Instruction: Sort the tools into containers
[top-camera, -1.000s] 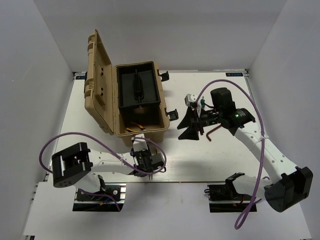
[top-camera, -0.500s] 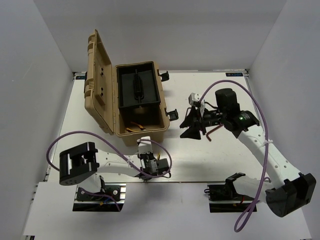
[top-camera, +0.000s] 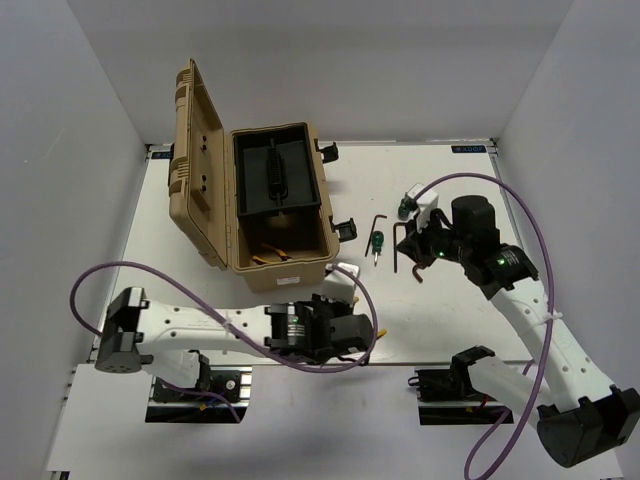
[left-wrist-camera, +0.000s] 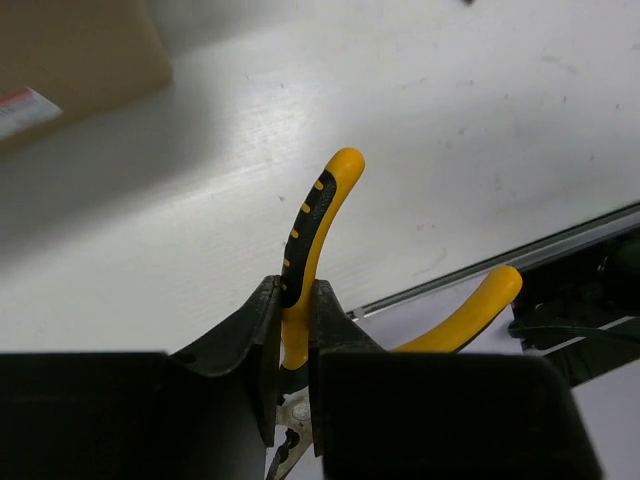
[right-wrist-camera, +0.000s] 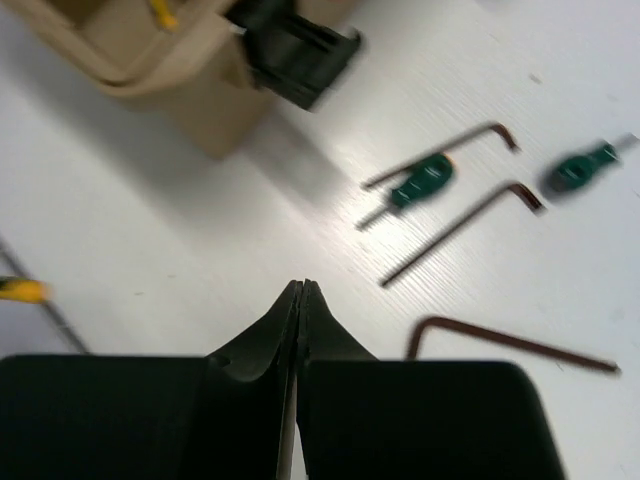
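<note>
My left gripper (left-wrist-camera: 292, 312) is shut on one yellow, black-ribbed handle of the pliers (left-wrist-camera: 312, 222); the other handle (left-wrist-camera: 472, 308) splays right over the table's front edge. From above, that gripper (top-camera: 352, 335) sits near the front edge, a yellow pliers tip (top-camera: 381, 330) poking out. My right gripper (right-wrist-camera: 301, 291) is shut with nothing between its fingers, high above bare table. Ahead of it lie two green screwdrivers (right-wrist-camera: 421, 180) (right-wrist-camera: 577, 170) and three dark hex keys (right-wrist-camera: 446, 150) (right-wrist-camera: 462, 224) (right-wrist-camera: 512, 342). Another orange-handled tool (top-camera: 270, 256) lies inside the toolbox.
The tan toolbox (top-camera: 300, 262) stands open at the back left, its lid (top-camera: 196, 165) upright and a black tray (top-camera: 275, 178) inside. Black latches (right-wrist-camera: 292, 50) stick out of its right side. Purple cables loop round both arms. White walls enclose the table.
My left gripper closed on the pliers and carried them right along the front edge. My right gripper shut on nothing and drew back right, uncovering the screwdrivers and hex keys.
</note>
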